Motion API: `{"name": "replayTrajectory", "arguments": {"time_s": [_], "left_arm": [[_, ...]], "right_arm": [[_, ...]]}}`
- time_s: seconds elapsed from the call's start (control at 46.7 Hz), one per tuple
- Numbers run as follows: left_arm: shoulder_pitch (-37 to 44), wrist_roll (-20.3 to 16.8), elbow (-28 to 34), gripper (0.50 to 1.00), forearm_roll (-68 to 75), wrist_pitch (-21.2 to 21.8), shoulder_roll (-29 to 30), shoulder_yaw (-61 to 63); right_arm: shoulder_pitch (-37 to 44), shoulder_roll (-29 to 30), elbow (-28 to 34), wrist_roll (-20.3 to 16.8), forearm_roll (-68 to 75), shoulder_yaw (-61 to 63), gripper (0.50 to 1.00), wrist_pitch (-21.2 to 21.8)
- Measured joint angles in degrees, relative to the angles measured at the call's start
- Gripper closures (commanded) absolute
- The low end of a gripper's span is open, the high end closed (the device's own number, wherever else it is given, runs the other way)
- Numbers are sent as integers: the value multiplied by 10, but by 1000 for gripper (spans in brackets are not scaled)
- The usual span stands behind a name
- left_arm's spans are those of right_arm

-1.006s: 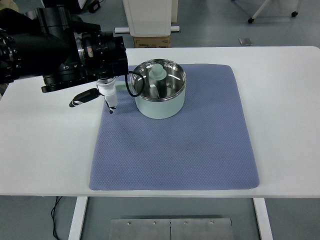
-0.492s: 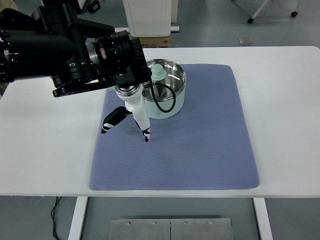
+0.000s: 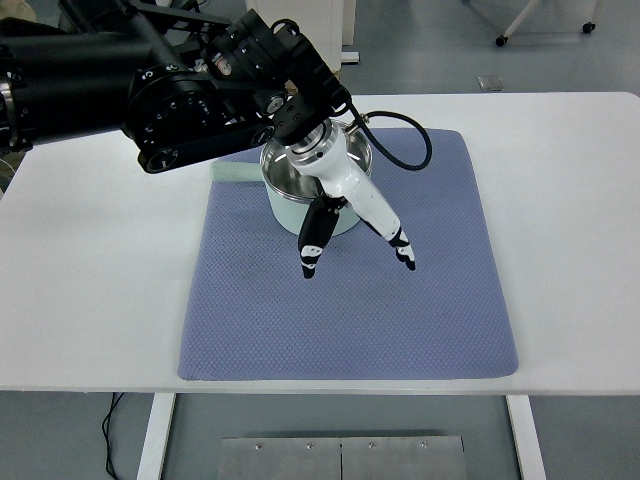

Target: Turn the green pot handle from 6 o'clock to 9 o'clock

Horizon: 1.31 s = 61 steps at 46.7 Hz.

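left hand (image 3: pixel 352 232) open above mat (image 3: pixel 430 300), green pot (image 3: pixel 285 200) behind

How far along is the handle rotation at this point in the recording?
The rotation looks done: the green pot sits on the blue mat with its handle pointing to the picture's left, about 9 o'clock. The left hand hangs over the mat beside the pot, fingers spread, holding nothing. What seems left is pulling the arm clear.

Pot (image 3: pixel 285 190): pale green, steel inside, on blue mat (image 3: pixel 420 300), toward 12 o'clock.
Handle (image 3: pixel 232 174): points to 9 o'clock.
Left hand (image 3: pixel 352 232): above pot's 5 o'clock side, fingers (image 3: pixel 313 243) spread, holding nothing.
Table (image 3: pixel 90 290): white.
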Motion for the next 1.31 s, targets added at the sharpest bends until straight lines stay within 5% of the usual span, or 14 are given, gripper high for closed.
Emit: {"name": "replayTrajectory", "arguments": {"time_s": [0.342,1.091,1.305], "left_arm": [[28,0,163,500,-184,0,2,5],[71,0,181,500,-256,0,85,-24],[87,0,228,500,-390,0,88,-54]], "right_arm": [[0,0,0,0,0,0,500,0],[0,0,0,0,0,0,500,0],[0,0,0,0,0,0,500,0]]}}
